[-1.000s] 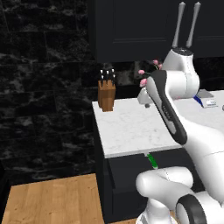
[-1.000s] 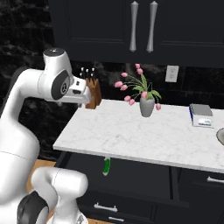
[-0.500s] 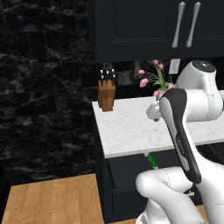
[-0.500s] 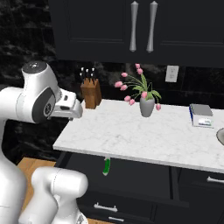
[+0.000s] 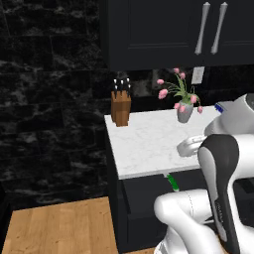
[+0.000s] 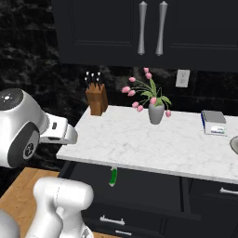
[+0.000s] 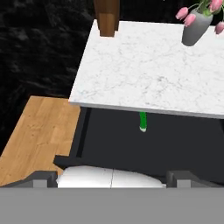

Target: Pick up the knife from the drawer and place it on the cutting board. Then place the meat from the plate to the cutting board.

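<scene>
Spanning the scene, white marble worktop [image 6: 153, 144] overhangs the open black drawer [image 6: 139, 186]. Knife block [image 6: 96, 98] and tulip vase [image 6: 156, 113] stand on it. Knife [image 7: 142, 121] lies in the drawer. Fingers [image 7: 113, 177] spread wide, holding nothing.

Kitchen: marble counter [image 6: 153, 144], knife block [image 6: 96, 99], dark cabinets [image 6: 139, 32], tulip vase [image 6: 156, 113].

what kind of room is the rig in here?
A kitchen, rendered: a white marble counter under dark wall cabinets, with a wooden knife block and a vase of pink tulips on it, and a black tiled wall.
</scene>
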Motion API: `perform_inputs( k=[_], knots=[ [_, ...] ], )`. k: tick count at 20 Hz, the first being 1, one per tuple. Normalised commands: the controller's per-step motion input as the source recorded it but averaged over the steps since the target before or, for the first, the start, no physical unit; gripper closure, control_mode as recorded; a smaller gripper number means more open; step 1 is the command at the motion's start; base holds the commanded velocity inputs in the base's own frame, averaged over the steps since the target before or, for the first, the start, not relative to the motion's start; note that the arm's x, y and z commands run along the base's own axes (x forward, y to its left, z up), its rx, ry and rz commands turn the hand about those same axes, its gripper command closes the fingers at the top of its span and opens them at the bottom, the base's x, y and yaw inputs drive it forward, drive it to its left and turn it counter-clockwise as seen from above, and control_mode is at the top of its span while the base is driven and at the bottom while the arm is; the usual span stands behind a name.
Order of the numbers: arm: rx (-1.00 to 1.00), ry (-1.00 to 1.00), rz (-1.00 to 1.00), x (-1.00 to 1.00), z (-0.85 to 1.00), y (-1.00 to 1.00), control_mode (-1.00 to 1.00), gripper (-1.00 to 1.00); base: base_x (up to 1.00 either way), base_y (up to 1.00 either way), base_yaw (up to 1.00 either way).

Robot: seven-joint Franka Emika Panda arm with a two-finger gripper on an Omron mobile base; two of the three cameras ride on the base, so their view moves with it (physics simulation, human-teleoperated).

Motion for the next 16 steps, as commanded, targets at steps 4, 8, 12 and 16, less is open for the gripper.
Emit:
perform_inputs(
  k=[4, 8, 12, 16],
  knots=[
    [-0.01, 0.0, 0.0, -0.17, 0.02, 0.0, 1.0, -1.0, -0.52, -0.12, -0.01],
    [0.0, 0.0, 0.0, 0.0, 0.0, 0.0, 1.0, -1.0, -0.52, -0.36, -0.02],
    [0.0, 0.0, 0.0, 0.0, 0.0, 0.0, 1.0, -1.0, -0.19, -0.7, 0.0],
    [0.0, 0.0, 0.0, 0.0, 0.0, 0.0, 1.0, -1.0, 0.0, -1.0, 0.01]
  ],
)
